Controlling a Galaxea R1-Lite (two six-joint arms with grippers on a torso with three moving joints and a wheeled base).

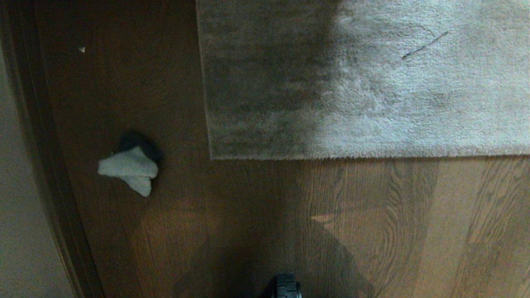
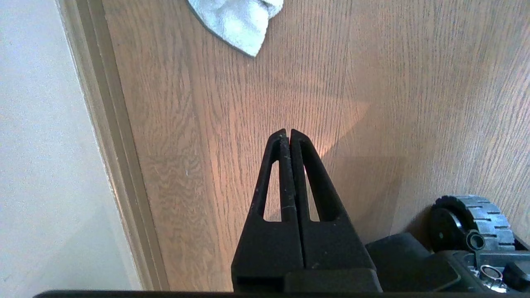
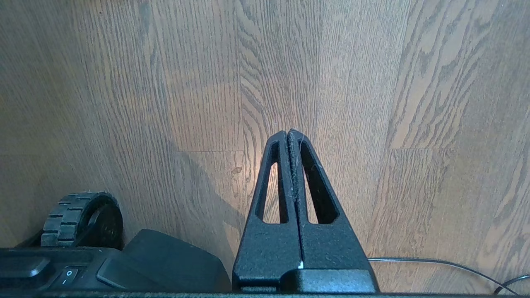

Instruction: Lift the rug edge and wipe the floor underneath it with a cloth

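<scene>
Item: small crumpled whitish cloth (image 1: 131,167), on dark brown wooden floor (image 1: 256,215), left of plush grey rug edge (image 1: 331,155). My left gripper (image 2: 288,133) nearer, closed, empty; cloth straight ahead.

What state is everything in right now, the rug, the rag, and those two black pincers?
rug edge: lying flat on the floor, not lifted.
cloth: crumpled on the floor, apart from the rug, nothing holding it.
left gripper: shut, empty, above bare floor short of the cloth.
right gripper: shut, empty, above bare floor.
</scene>
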